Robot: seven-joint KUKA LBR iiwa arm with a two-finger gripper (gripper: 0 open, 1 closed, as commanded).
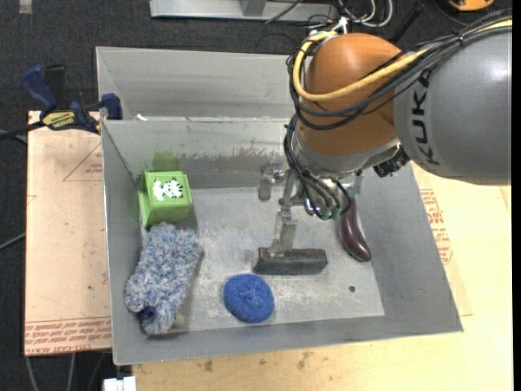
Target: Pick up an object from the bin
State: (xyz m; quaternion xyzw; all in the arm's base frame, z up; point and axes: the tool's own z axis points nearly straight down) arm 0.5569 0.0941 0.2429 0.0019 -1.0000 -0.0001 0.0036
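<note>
One hand (319, 200) low, seemingly beside purple eggplant (355, 235)

Grey KUKA-lettered arm (476, 112), orange wrist cover (350, 76), yellow and black cables (298, 68)

Robotics lab, 1 big grey KUKA-branded industrial arm (468, 112), orange dome-shaped wrist cover (350, 80), bundled yellow and black cables (444, 43), grey sheet-metal bin (203, 80), dark carpeted floor (81, 15).

Noted a scuffed, matt grey metal bin (203, 141), fuzzy blue-and-white knitted cloth sock (163, 275), rough blue round pad (249, 297), glossy dark purple plastic aubergine (356, 236).
</note>
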